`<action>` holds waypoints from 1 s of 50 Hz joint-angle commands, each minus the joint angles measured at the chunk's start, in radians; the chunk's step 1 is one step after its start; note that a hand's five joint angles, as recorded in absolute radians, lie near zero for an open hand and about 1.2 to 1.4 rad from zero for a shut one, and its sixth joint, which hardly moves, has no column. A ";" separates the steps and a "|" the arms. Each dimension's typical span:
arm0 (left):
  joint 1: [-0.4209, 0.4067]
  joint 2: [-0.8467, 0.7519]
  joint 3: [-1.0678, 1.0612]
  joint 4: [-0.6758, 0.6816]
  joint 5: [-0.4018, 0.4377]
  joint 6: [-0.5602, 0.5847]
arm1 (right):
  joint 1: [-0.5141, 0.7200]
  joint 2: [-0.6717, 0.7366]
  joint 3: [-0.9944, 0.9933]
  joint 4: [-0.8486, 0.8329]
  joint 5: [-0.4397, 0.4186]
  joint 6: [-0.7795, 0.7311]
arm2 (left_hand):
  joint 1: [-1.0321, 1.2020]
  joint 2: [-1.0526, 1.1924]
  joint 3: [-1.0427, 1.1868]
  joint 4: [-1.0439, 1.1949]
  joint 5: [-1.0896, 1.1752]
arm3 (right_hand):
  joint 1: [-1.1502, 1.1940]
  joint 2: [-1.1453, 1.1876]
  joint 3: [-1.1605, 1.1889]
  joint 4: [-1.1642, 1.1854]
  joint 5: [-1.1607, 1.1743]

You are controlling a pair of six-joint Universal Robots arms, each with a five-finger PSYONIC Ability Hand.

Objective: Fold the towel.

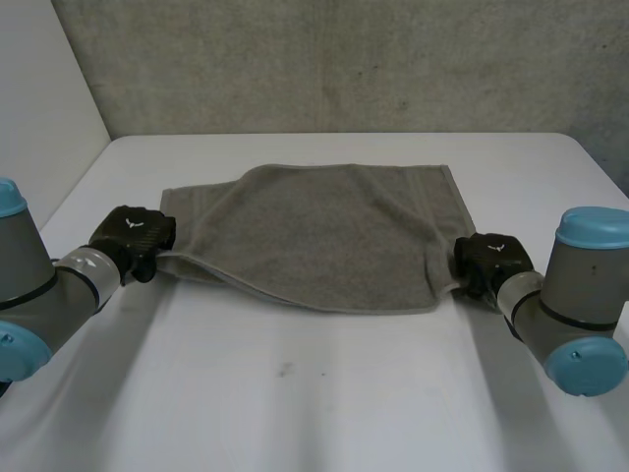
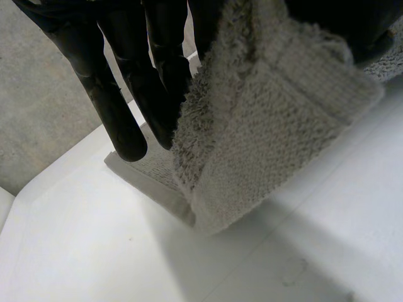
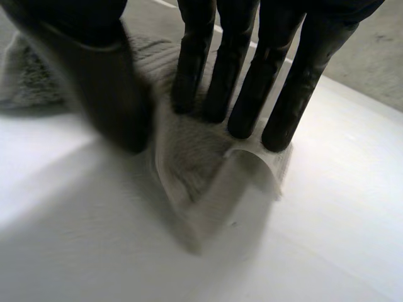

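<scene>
While the grey towel (image 1: 314, 231) lies mostly flat on the white table (image 1: 295, 393), the left hand (image 1: 133, 234) seems to pinch a near corner between straight fingers (image 3: 252, 94) and thumb and the right hand is still open at another, so the fold looks barely begun, with carrying over and flattening left.

Left hand (image 1: 133, 238) and right hand (image 1: 489, 261) sit low, wide apart, on bent arms (image 1: 59, 287) angled inward. The left pinches a towel (image 1: 324, 231) edge between straight fingers (image 3: 242, 94) and thumb (image 3: 107, 82); the right's thumb is still apart from its fingers at the towel.
</scene>
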 commanded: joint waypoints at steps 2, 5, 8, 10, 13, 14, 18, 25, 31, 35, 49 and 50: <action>0.000 0.001 0.000 0.000 -0.001 0.000 | -0.011 -0.022 -0.014 -0.052 0.062 -0.003 | 0.198 0.178 0.179 0.178 0.191 | 0.420 0.412 0.422 0.439 0.429; 0.006 0.003 -0.003 -0.002 -0.001 0.000 | -0.020 -0.072 -0.020 -0.054 0.067 -0.011 | 0.198 0.178 0.179 0.178 0.191 | 0.420 0.412 0.422 0.439 0.429; 0.009 0.008 -0.010 -0.005 -0.002 0.000 | -0.064 -0.141 -0.017 -0.049 0.050 -0.021 | 0.198 0.178 0.179 0.178 0.191 | 0.420 0.412 0.422 0.439 0.429; 0.011 0.011 -0.015 -0.011 -0.002 0.002 | -0.087 -0.183 -0.016 -0.039 0.038 -0.043 | 0.198 0.178 0.179 0.178 0.191 | 0.420 0.412 0.422 0.439 0.429; 0.020 0.031 -0.033 -0.017 -0.002 0.002 | -0.115 -0.257 0.003 0.001 -0.007 -0.153 | 0.198 0.178 0.179 0.178 0.191 | 0.420 0.412 0.422 0.439 0.429; 0.020 0.044 -0.049 -0.023 -0.001 0.005 | -0.124 -0.290 0.021 0.039 -0.033 -0.240 | 0.198 0.178 0.179 0.178 0.191 | 0.420 0.412 0.422 0.439 0.429; 0.020 0.089 -0.083 -0.046 -0.001 0.011 | -0.151 -0.356 0.056 0.121 -0.051 -0.419 | 0.198 0.178 0.179 0.178 0.191 | 0.420 0.412 0.422 0.439 0.429; 0.019 0.239 -0.181 -0.176 0.002 0.025 | -0.235 -0.496 0.130 0.381 -0.053 -0.713 | 0.198 0.178 0.179 0.178 0.191 | 0.420 0.412 0.422 0.439 0.429; 0.020 0.380 -0.266 -0.317 0.005 0.083 | -0.275 -0.602 0.170 0.599 -0.102 -0.781 | 0.198 0.178 0.179 0.178 0.191 | 0.420 0.412 0.422 0.439 0.429; 0.023 0.425 -0.291 -0.336 0.007 0.121 | -0.275 -0.614 0.168 0.623 -0.145 -0.788 | 0.198 0.178 0.179 0.178 0.191 | 0.420 0.412 0.422 0.439 0.429; -0.014 0.142 -0.036 -0.167 -0.002 0.137 | -0.218 -0.322 -0.087 0.538 -0.128 -0.720 | 0.198 0.178 0.179 0.178 0.191 | 0.420 0.412 0.422 0.439 0.429; -0.027 0.080 0.024 -0.163 -0.002 0.135 | -0.195 -0.267 -0.144 0.538 -0.104 -0.704 | 0.198 0.178 0.179 0.178 0.191 | 0.420 0.412 0.422 0.439 0.429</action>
